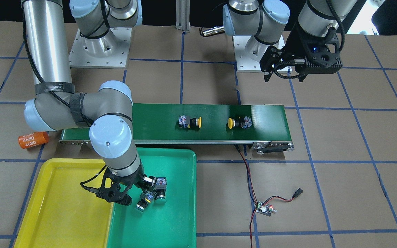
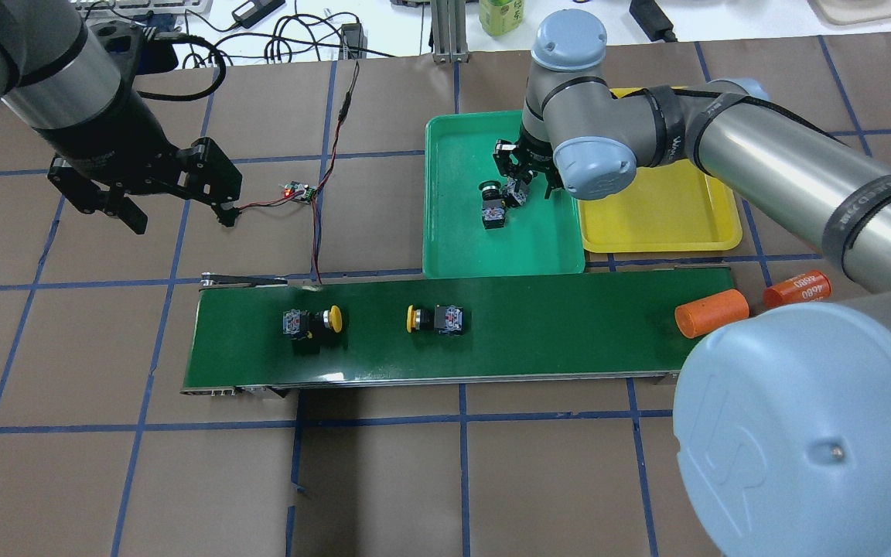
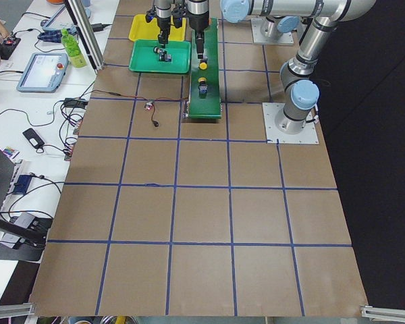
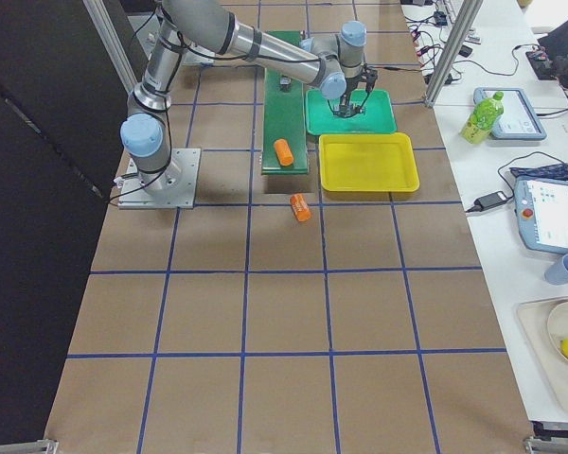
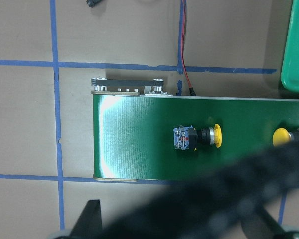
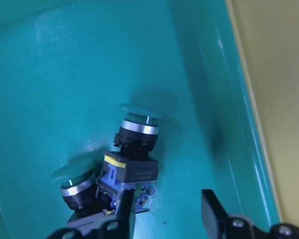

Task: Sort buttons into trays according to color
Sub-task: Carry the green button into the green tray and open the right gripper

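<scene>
Two green buttons lie touching each other in the green tray: one tilted with its cap up, the other beside it. My right gripper hovers just over them, open, with nothing between its fingers; one finger overlaps the first button's body. It also shows in the front view. Two yellow buttons lie on their sides on the belt. My left gripper is open and empty, high above the table beyond the belt's end. The yellow tray holds nothing.
The dark-green conveyor belt runs across the middle. One orange cylinder lies on the belt's end and another on the table beside it. A small controller board with red and black wires lies near the belt.
</scene>
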Robot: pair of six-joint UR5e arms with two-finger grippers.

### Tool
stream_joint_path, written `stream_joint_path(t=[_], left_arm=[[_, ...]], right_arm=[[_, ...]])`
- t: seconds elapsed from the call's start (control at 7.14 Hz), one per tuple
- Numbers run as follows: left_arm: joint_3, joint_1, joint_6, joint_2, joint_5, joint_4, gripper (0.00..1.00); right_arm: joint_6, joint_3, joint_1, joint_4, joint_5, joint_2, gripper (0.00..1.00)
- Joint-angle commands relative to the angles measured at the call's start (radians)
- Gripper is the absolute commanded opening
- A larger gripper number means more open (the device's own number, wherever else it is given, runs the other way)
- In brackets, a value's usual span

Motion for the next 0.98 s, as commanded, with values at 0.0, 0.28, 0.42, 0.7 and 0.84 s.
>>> stream_joint_path(t=[0.0,0.28,0.42,0.7,0.84], left_arm=[[-0.002,-0.003,0.004,0.014,-0.005,0.000,1.00],[0.001,-0.007,0.000,0.023,-0.002,-0.006,1.00],[0.007,-0.012,0.004,0.026,-0.008,-0.008,1.00],[-0.008,-0.012,0.004,0.043,0.009,-0.011,1.00],[0.009,-0.010,0.003,0.028,0.007,-0.007,1.00]], right_arm=[[0.004,0.009,-0.009,0.052,-0.026,-0.099,1.00],[0.286,0.031,-0.038,0.341,-0.030,-0.287,1.00],[0.447,0.081,-0.041,0.382,-0.030,-0.370,1.00],[0.741,0.224,-0.038,0.379,-0.026,-0.498,1.00],[0.862,0.287,-0.035,0.364,-0.012,-0.533,1.00]])
